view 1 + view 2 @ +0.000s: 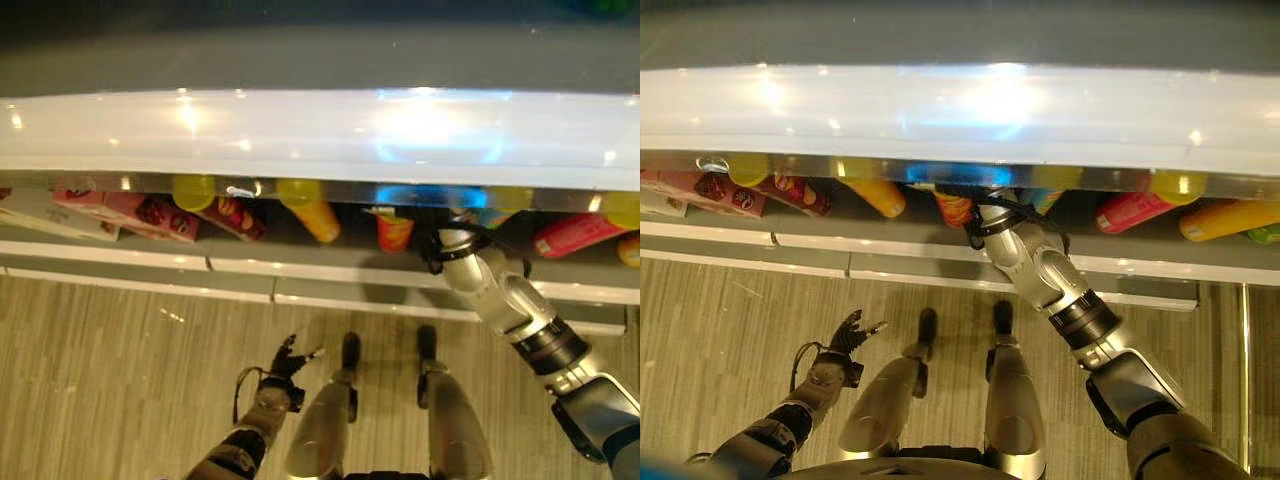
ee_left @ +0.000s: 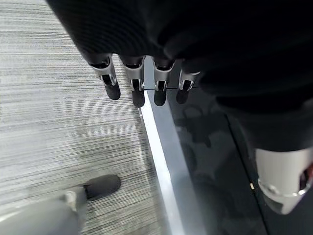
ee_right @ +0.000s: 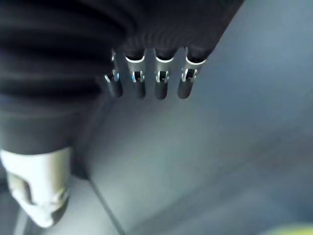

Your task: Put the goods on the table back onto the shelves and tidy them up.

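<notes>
Low over the floor, left hand (image 1: 285,362) hangs open and empty, while right hand (image 3: 146,83), fingers straight and holding nothing, reaches under the shelf (image 1: 320,130) beside the orange cup (image 1: 394,231), nearer the goods.

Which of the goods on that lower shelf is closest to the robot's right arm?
The short orange cup-shaped container, just left of the right wrist; the yellow-capped orange bottle and pink packet lie farther away.

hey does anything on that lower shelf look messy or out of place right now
No. On the lower shelf, the goods stand neatly in a row: the yellow bottle and pink bottle stand upright, and the red boxes are upright too. The right hand reaches in, holding nothing.
</notes>
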### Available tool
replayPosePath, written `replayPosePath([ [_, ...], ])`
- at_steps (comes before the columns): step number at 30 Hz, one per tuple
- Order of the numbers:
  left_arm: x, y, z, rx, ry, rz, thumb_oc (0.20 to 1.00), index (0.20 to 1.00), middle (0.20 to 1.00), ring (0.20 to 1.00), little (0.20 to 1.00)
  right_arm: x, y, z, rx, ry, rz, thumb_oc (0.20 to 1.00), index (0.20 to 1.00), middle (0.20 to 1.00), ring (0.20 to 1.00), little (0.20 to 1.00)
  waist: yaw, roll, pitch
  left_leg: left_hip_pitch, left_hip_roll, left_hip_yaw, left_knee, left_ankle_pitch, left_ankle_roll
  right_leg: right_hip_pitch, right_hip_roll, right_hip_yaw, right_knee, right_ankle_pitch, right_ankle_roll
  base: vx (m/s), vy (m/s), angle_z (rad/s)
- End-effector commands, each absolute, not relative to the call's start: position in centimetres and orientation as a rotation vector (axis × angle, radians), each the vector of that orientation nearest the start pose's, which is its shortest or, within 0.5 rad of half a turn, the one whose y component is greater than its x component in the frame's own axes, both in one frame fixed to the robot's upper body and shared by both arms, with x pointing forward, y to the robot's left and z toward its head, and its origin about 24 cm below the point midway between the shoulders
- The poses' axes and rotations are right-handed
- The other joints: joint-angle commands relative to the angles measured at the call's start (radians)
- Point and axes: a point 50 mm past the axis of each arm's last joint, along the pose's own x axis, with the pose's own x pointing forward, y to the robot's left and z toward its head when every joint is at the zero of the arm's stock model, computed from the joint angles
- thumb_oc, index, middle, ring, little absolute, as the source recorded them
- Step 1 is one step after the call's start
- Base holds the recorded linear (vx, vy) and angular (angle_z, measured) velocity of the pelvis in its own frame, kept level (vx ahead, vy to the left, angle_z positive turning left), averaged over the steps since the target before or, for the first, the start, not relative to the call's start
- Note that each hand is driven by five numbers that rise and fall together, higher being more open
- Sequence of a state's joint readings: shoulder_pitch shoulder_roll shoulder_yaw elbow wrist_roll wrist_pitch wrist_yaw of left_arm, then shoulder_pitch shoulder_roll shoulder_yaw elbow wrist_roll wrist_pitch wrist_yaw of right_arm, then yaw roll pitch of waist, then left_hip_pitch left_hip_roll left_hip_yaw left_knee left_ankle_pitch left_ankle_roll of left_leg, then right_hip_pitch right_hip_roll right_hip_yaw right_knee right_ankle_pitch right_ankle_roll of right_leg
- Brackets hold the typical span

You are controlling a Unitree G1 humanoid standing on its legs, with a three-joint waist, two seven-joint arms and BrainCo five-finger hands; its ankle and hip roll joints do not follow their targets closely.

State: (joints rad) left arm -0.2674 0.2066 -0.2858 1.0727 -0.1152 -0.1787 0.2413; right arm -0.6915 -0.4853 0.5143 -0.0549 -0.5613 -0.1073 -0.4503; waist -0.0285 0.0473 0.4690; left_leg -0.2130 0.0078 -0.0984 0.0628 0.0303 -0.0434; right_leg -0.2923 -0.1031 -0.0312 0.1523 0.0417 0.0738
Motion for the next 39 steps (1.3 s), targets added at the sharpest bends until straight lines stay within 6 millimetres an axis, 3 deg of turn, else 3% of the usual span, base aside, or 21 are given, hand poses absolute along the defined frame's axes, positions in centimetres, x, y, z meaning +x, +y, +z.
replayPosePath([
  [1, 21.6, 21.5, -10.5, 0.354, 0.673, 0.152, 1.000, 1.000, 1.000, 1.000, 1.000, 27.6, -6.4, 22.6, -0.788, -1.096, 0.288, 1.000, 1.000, 1.000, 1.000, 1.000, 0.025, -0.085, -0.129, 0.023, 0.068, 0.061, 0.053, -0.134, -0.025, 0.063, -0.111, 0.010, -0.087, 0.005, 0.084, 0.05, -0.046, -0.10],
  [4, 21.1, 22.5, -10.7, 0.366, 0.692, 0.128, 1.000, 1.000, 1.000, 1.000, 1.000, 26.9, -6.3, 21.4, -0.728, -0.960, 0.597, 1.000, 1.000, 1.000, 1.000, 1.000, 0.020, -0.113, -0.176, 0.064, 0.079, 0.071, -0.011, -0.103, -0.026, 0.090, -0.104, 0.009, -0.123, 0.018, 0.089, 0.04, -0.021, -0.08],
  [7, 20.6, 22.6, -11.0, 0.363, 0.716, 0.105, 1.000, 1.000, 1.000, 1.000, 1.000, 26.5, -7.1, 19.9, -0.637, -0.825, 0.724, 1.000, 1.000, 1.000, 1.000, 1.000, 0.012, -0.123, -0.204, 0.099, 0.083, 0.087, -0.048, -0.093, -0.028, 0.109, -0.100, 0.009, -0.142, 0.025, 0.094, 0.03, 0.020, -0.06],
  [9, 19.9, 22.3, -11.4, 0.363, 0.740, 0.053, 1.000, 1.000, 1.000, 1.000, 1.000, 25.8, -8.5, 17.3, -0.589, -0.645, 0.871, 1.000, 1.000, 1.000, 1.000, 1.000, 0.001, -0.132, -0.238, 0.139, 0.083, 0.100, -0.074, -0.091, -0.026, 0.131, -0.099, 0.012, -0.150, 0.023, 0.101, 0.05, 0.045, -0.19],
  [11, 19.1, 22.1, -11.9, 0.365, 0.761, 0.024, 1.000, 1.000, 1.000, 1.000, 1.000, 25.5, -10.5, 15.2, -0.623, -0.516, 0.884, 1.000, 1.000, 1.000, 1.000, 1.000, -0.013, -0.136, -0.260, 0.179, 0.079, 0.114, -0.097, -0.092, -0.022, 0.145, -0.100, 0.022, -0.145, 0.024, 0.109, 0.03, 0.075, -0.20],
  [16, 17.7, 21.7, -12.7, 0.352, 0.794, 0.010, 1.000, 1.000, 1.000, 1.000, 1.000, 24.3, -15.5, 14.2, -0.755, -0.435, 0.711, 1.000, 1.000, 1.000, 1.000, 1.000, -0.047, -0.143, -0.308, 0.221, 0.056, 0.142, -0.116, -0.105, -0.005, 0.151, -0.109, 0.062, -0.154, 0.043, 0.130, 0.00, 0.112, -0.31],
  [18, 17.1, 21.8, -13.0, 0.342, 0.815, 0.019, 1.000, 1.000, 1.000, 1.000, 1.000, 24.3, -18.1, 12.6, -0.795, -0.341, 0.587, 1.000, 1.000, 1.000, 1.000, 1.000, -0.069, -0.151, -0.317, 0.232, 0.033, 0.154, -0.108, -0.122, 0.012, 0.142, -0.118, 0.095, -0.153, 0.062, 0.144, -0.04, 0.149, -0.35],
  [19, 17.1, 21.7, -13.0, 0.343, 0.815, 0.018, 1.000, 1.000, 1.000, 1.000, 1.000, 24.2, -18.1, 12.6, -0.795, -0.340, 0.586, 1.000, 1.000, 1.000, 1.000, 1.000, -0.066, -0.151, -0.317, 0.233, 0.032, 0.156, -0.108, -0.122, 0.012, 0.142, -0.118, 0.098, -0.153, 0.062, 0.144, -0.03, 0.154, -0.24],
  [21, 16.8, 21.6, -13.2, 0.340, 0.829, 0.024, 1.000, 1.000, 1.000, 1.000, 1.000, 23.7, -21.2, 10.8, -0.806, -0.235, 0.417, 1.000, 1.000, 1.000, 1.000, 1.000, -0.094, -0.161, -0.320, 0.244, 0.007, 0.182, -0.103, -0.139, 0.030, 0.119, -0.126, 0.147, -0.149, 0.085, 0.162, -0.04, 0.180, -0.37],
  [24, 16.6, 22.1, -13.2, 0.341, 0.839, 0.056, 1.000, 1.000, 1.000, 1.000, 1.000, 22.4, -24.8, 9.7, -0.785, -0.151, 0.203, 1.000, 1.000, 1.000, 1.000, 1.000, -0.135, -0.170, -0.313, 0.262, -0.018, 0.211, -0.105, -0.155, 0.050, 0.092, -0.127, 0.209, -0.141, 0.112, 0.183, -0.03, 0.155, -0.58],
  [28, 16.4, 23.0, -13.2, 0.359, 0.856, 0.071, 1.000, 1.000, 1.000, 1.000, 1.000, 20.7, -26.8, 7.5, -0.716, -0.027, 0.114, 1.000, 1.000, 1.000, 1.000, 1.000, -0.166, -0.187, -0.308, 0.283, -0.034, 0.248, -0.119, -0.156, 0.058, 0.056, -0.117, 0.256, -0.132, 0.150, 0.188, -0.03, 0.079, -0.61],
  [31, 16.9, 23.3, -13.0, 0.381, 0.856, 0.072, 1.000, 1.000, 1.000, 1.000, 1.000, 19.6, -27.7, 4.0, -0.608, 0.122, 0.041, 1.000, 1.000, 1.000, 1.000, 1.000, -0.164, -0.178, -0.260, 0.294, -0.007, 0.297, -0.126, -0.148, 0.054, 0.023, -0.142, 0.097, -0.079, 0.129, 0.175, -0.11, -0.029, -0.75],
  [32, 16.5, 23.5, -13.1, 0.391, 0.873, 0.059, 1.000, 1.000, 1.000, 1.000, 1.000, 18.5, -27.8, 0.7, -0.496, 0.252, 0.011, 1.000, 1.000, 1.000, 1.000, 1.000, -0.160, -0.167, -0.252, 0.298, 0.023, 0.330, -0.124, -0.142, 0.046, 0.042, -0.163, 0.006, -0.066, 0.099, 0.156, -0.10, -0.090, -0.42],
  [33, 16.4, 23.7, -13.1, 0.396, 0.878, 0.056, 1.000, 1.000, 1.000, 1.000, 1.000, 18.1, -27.6, -0.8, -0.462, 0.309, 0.003, 1.000, 1.000, 1.000, 1.000, 1.000, -0.156, -0.162, -0.249, 0.300, 0.036, 0.345, -0.119, -0.142, 0.044, 0.052, -0.173, -0.018, -0.062, 0.094, 0.153, -0.08, -0.076, -0.43],
  [34, 16.4, 23.7, -13.1, 0.396, 0.878, 0.056, 1.000, 1.000, 1.000, 1.000, 1.000, 18.1, -27.6, -0.8, -0.461, 0.308, 0.004, 1.000, 1.000, 1.000, 1.000, 1.000, -0.156, -0.164, -0.251, 0.297, 0.035, 0.346, -0.119, -0.140, 0.044, 0.050, -0.174, -0.016, -0.064, 0.097, 0.153, -0.12, -0.100, -0.67],
  [35, 16.3, 23.7, -13.2, 0.393, 0.884, 0.053, 1.000, 1.000, 1.000, 1.000, 1.000, 17.7, -26.7, -3.9, -0.388, 0.415, -0.016, 1.000, 1.000, 1.000, 1.000, 1.000, -0.145, -0.152, -0.252, 0.288, 0.059, 0.378, -0.100, -0.144, 0.042, 0.070, -0.206, -0.054, -0.055, 0.092, 0.143, -0.13, -0.119, -0.79],
  [37, 16.7, 23.8, -12.9, 0.397, 0.861, 0.054, 1.000, 1.000, 1.000, 1.000, 1.000, 17.9, -24.8, -5.4, -0.351, 0.455, 0.023, 1.000, 1.000, 1.000, 1.000, 1.000, -0.131, -0.150, -0.258, 0.277, 0.078, 0.418, -0.086, -0.142, 0.038, 0.093, -0.240, -0.097, -0.051, 0.104, 0.142, -0.08, -0.132, -0.76],
  [39, 17.2, 23.4, -12.7, 0.387, 0.841, 0.049, 1.000, 1.000, 1.000, 1.000, 1.000, 17.2, -23.4, -7.6, -0.273, 0.545, 0.030, 1.000, 1.000, 1.000, 1.000, 1.000, -0.104, -0.141, -0.273, 0.287, 0.103, 0.466, -0.077, -0.159, 0.025, 0.133, -0.272, -0.188, -0.043, 0.097, 0.157, 0.02, -0.108, -0.80],
])
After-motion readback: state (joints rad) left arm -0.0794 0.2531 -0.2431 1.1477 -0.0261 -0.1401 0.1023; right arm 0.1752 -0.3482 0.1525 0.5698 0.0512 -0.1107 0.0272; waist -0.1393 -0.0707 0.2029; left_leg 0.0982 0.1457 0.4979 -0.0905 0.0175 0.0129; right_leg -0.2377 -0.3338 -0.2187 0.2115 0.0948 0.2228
